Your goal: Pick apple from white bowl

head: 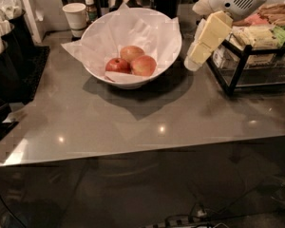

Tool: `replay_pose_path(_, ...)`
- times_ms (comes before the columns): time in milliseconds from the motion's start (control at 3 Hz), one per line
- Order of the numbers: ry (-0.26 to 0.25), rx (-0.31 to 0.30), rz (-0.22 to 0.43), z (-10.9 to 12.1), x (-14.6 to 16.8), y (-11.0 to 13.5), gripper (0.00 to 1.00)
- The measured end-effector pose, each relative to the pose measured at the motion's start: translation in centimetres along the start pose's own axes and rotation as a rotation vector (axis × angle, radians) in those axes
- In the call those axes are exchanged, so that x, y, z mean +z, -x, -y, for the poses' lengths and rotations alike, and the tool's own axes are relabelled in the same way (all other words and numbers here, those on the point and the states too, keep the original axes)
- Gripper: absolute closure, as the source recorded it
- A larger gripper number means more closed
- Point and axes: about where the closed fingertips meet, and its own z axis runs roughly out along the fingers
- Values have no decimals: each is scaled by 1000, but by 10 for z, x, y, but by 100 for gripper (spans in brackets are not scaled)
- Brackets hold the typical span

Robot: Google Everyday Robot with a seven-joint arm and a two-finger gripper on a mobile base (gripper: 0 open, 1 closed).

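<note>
The white bowl, wide and lined with crumpled white paper, stands at the back middle of the grey counter. Three apples lie in it. The apple, orange-red with pale patches, is the front right one. A deep-red apple lies to its left and a paler apple behind them. My gripper, cream-coloured, hangs tilted down and to the left, just outside the bowl's right rim, above the counter. It holds nothing.
A white paper cup and a small bottle stand behind the bowl on the left. A black wire rack with packets is close on the right. Black containers line the left. The counter's front edge is near.
</note>
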Motion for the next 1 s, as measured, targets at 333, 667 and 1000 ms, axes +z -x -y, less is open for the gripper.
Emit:
replay_pose_path(333,-11,-4,7,3,-1,2,0)
replay_pose_path(667,-27,50,52,3,6,2,0)
replay_pose_path(1000,-53,166,123,21,25,6,0)
